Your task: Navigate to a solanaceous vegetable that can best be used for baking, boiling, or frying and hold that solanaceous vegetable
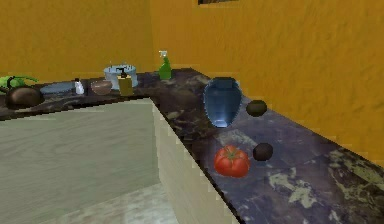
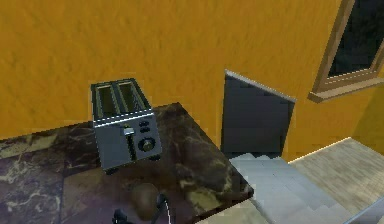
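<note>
Potato (image 1: 257, 107) (smooth brown oval), marbled counter (image 1: 300, 190)

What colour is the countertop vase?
Blue: the glossy rounded vase, clearest in the forward view.

Bright even indoor light, walls (image 1: 300, 60) softly shaded, window (image 2: 355, 45) dark

Glossy marbled stone counter (image 2: 60, 165); brushed metal toaster (image 2: 125, 127)
</note>
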